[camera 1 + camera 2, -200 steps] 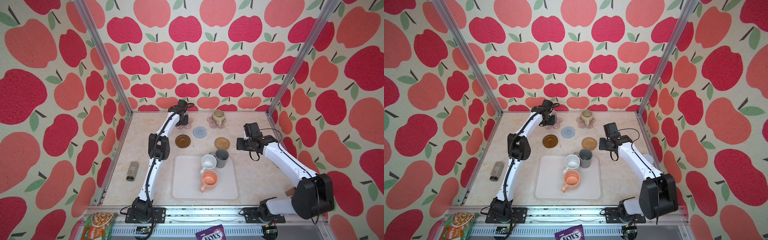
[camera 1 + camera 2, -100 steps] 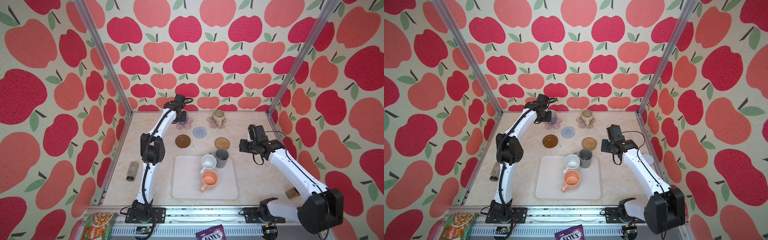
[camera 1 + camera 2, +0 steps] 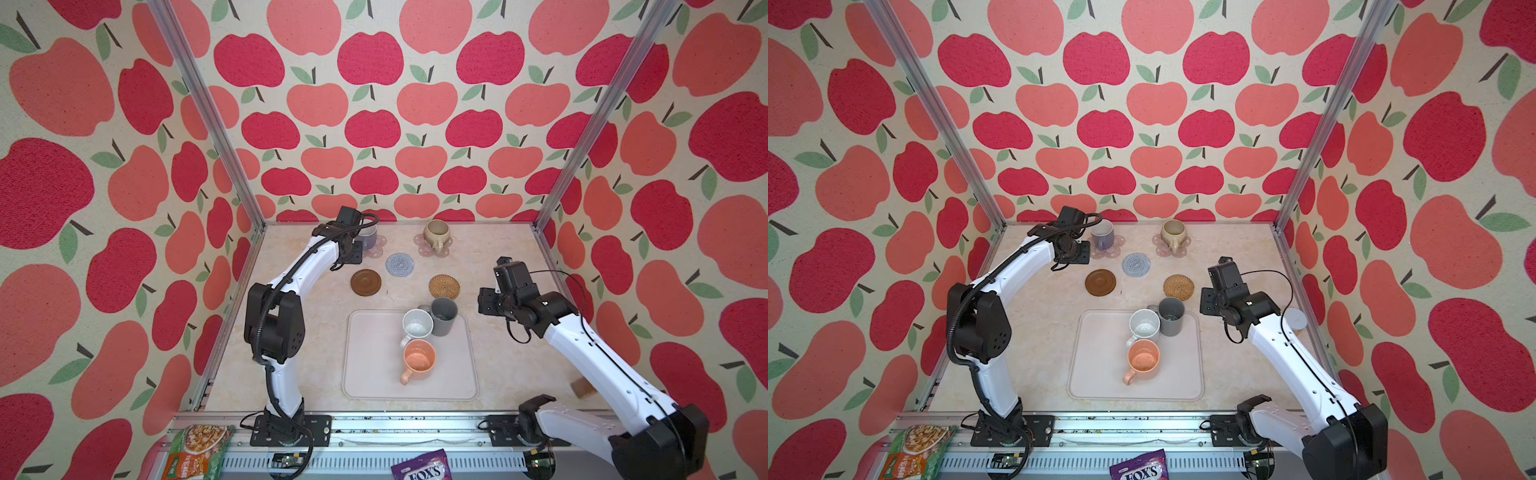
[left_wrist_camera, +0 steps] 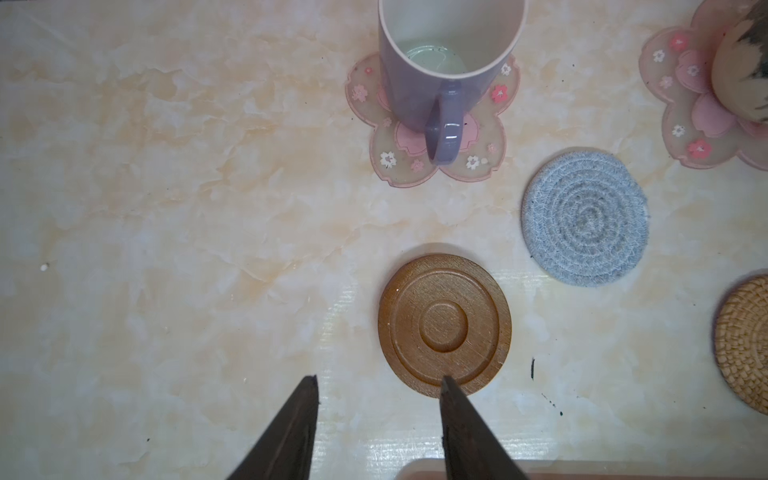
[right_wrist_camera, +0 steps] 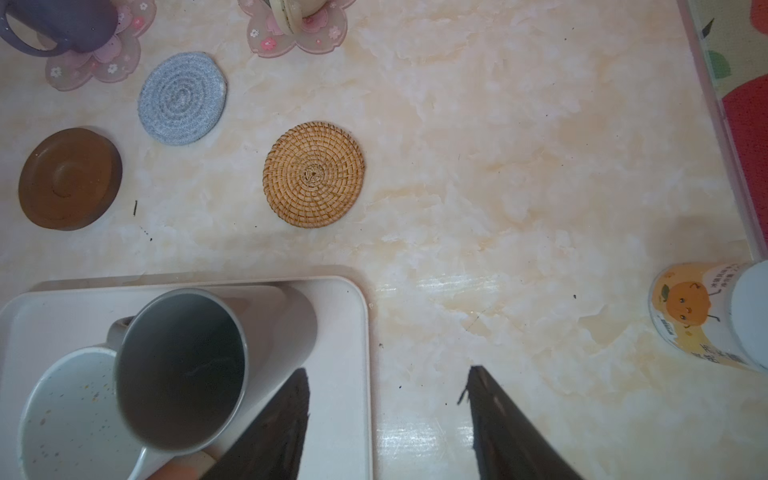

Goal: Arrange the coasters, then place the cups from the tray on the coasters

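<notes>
Lavender mug [image 4: 409, 95] stands upright on a pink flower coaster [image 4: 399, 162] at the back left of the marble-look table [image 4: 166, 208], handle turned toward our L gripper [image 4: 378, 380]. Its two dark fingers [image 4: 295, 428] are apart w/ nothing btwn them, clear of the mug. In the left wrist view one tip overlaps the rim of the brown disc coaster [image 4: 444, 324]; we can't tell if it touches.

Beige-olive mug [image 3: 436, 232] stands on the 2nd pink flower coaster [image 3: 422, 248] at the back, right of centre. Btwn the two flower mats, a bit nearer the front, lies the blue-grey round coaster [image 3: 399, 264], bare. In front of it lie the brown disc on the left & the rattan coaster [image 3: 444, 286] on the right, both bare.

Tray [image 3: 374, 374] sits front-centre w/ 3 mugs on it. We see the dark grey mug [image 3: 444, 326] at its back right corner, the white mug [image 3: 417, 324] close against it on the left, and the peach mug [image 3: 419, 360] just in front of the white one, handle toward the front. The rattan coaster lies just behind the tray's rim, near the grey mug.

Our R gripper [image 5: 390, 370] hangs beside the tray's back right corner, prongs apart & empty, near the grey mug but not on it. Small bottle [image 5: 698, 316] w/ an orange cartoon label stands by the right wall.
</notes>
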### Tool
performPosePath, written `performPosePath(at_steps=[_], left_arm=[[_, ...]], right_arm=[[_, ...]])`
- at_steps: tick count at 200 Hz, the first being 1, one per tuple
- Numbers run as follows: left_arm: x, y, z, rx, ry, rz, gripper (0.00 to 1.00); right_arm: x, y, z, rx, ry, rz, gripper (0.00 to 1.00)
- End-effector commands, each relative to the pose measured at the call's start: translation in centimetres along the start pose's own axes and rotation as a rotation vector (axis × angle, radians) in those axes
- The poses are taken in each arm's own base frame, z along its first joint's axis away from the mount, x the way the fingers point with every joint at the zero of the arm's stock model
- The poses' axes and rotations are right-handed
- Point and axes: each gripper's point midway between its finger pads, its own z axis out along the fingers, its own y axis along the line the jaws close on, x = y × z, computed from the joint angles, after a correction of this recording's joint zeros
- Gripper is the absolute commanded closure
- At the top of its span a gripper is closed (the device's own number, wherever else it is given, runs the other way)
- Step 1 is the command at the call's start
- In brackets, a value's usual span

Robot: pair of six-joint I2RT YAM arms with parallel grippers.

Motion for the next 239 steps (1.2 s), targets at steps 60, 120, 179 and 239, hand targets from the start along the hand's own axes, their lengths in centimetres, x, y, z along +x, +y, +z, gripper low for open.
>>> performPosePath(at_steps=[60,120,179,239], left_arm=[[2.5,-0.3,-5.1,0.03,-0.083,0.007,0.52],[5.3,-5.5,-6.0,0.235,-0.013,0.06,0.57],[7.8,-12.7,-5.8,0.452,0.106,0.128,0.64],[10.5,-16.6,-4.1,0.501,0.227,0.201,0.68]], right_arm=[[3.3,-0.2,-1.0,0.035,0.026,0.001,0.37],[3.1,-0.5,-1.8,0.05,0.006,-0.048,0.36],[0.1,1.2,-0.8,0.041,-0.019,-0.152,0.36],[-1.6,1.1,1.0,0.036,-0.025,-0.131,0.36]])
